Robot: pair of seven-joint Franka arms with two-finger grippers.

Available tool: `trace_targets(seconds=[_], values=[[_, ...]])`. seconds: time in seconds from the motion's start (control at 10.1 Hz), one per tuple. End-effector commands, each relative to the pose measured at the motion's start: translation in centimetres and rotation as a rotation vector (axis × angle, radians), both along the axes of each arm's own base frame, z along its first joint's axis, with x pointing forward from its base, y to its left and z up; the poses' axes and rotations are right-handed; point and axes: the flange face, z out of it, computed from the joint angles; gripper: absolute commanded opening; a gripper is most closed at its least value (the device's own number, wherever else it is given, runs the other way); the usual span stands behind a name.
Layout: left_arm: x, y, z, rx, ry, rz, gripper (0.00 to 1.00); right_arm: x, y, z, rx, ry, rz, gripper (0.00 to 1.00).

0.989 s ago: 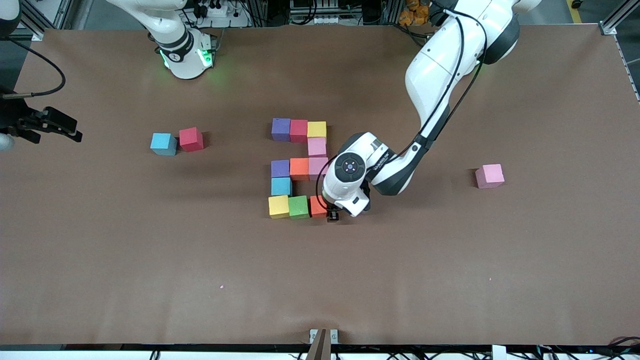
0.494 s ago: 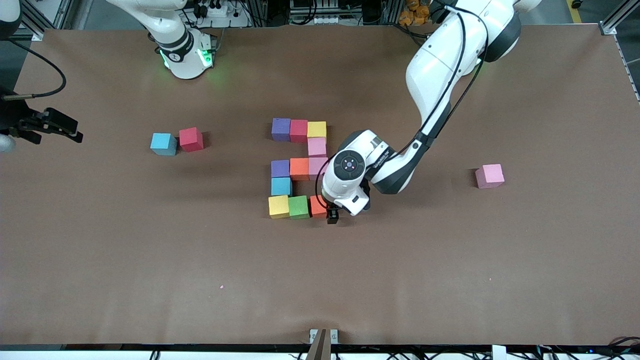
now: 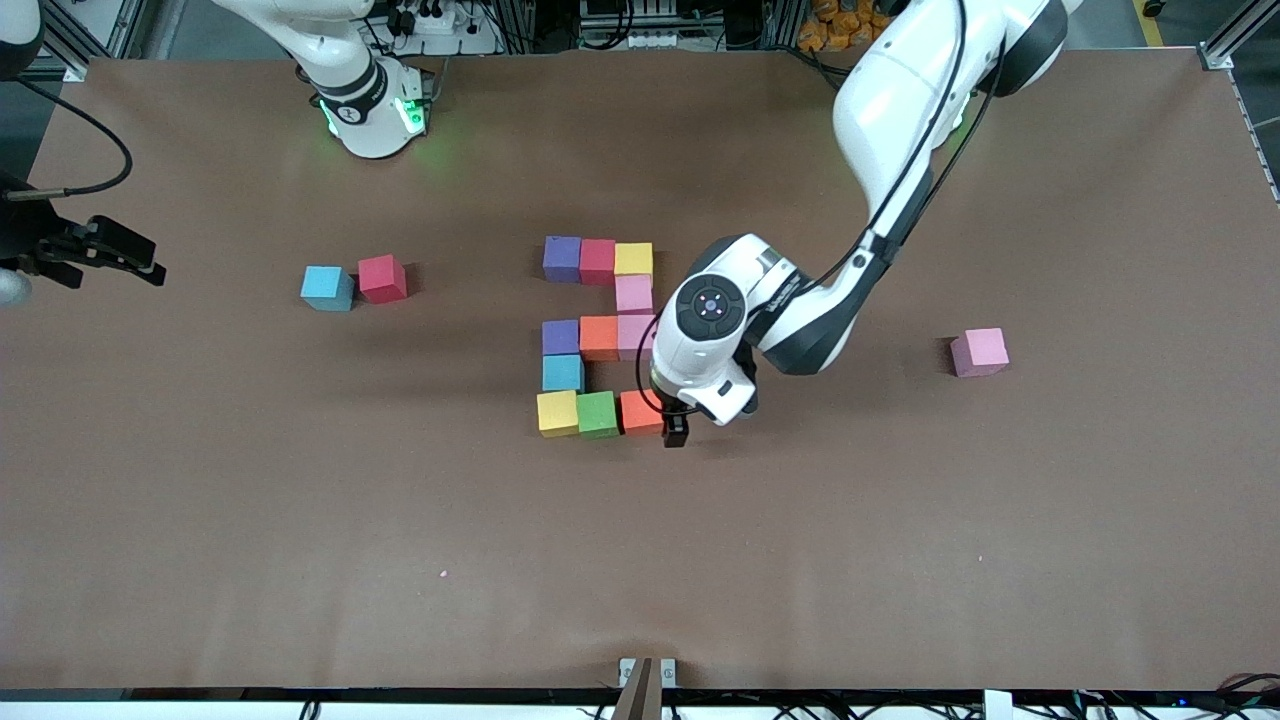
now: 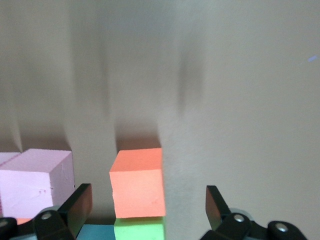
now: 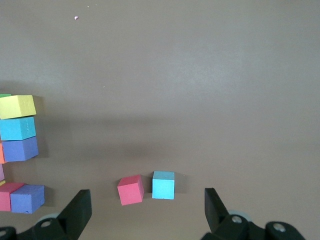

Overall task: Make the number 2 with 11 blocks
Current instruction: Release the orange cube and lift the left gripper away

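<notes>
Eleven blocks lie as the number 2 (image 3: 599, 338) in mid-table. Its row farthest from the front camera is purple (image 3: 562, 258), red, yellow. A pink block joins that to a purple, orange, pink row. A light blue block (image 3: 562, 372) leads to the nearest row of yellow, green (image 3: 597, 414) and orange (image 3: 641, 412). My left gripper (image 3: 672, 425) hangs open just above that orange block (image 4: 137, 186), which stands free on the table below the spread fingers (image 4: 80, 202). My right gripper (image 3: 95, 255) waits open and holds nothing at the right arm's end of the table.
A light blue block (image 3: 328, 288) and a red block (image 3: 383, 278) sit side by side toward the right arm's end, also in the right wrist view as red (image 5: 131, 190) and light blue (image 5: 163, 185). A lone pink block (image 3: 979, 352) lies toward the left arm's end.
My left gripper has finished opening off the orange block, risen, and shifted slightly toward the left arm's end, leaving the block below it. The right arm has barely moved.
</notes>
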Motion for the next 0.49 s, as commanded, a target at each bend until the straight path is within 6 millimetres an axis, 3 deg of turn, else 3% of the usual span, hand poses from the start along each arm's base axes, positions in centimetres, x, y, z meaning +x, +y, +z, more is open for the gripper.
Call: trace_targets(seconds=[0.0, 0.2, 0.4], values=[[2.0, 5.3, 6.2, 0.051, -0.028, -0.025, 1.0, 0.2, -0.2, 0.4, 0.01, -0.002, -0.01, 1.0], [3.4, 9.5, 10.4, 0.072, -0.04, -0.092, 1.0, 0.1, -0.6, 0.7, 0.008, -0.006, -0.016, 1.0], [4.9, 14.0, 12.4, 0.092, -0.035, -0.16, 1.0, 0.4, -0.4, 0.4, 0.015, -0.008, -0.025, 1.0]])
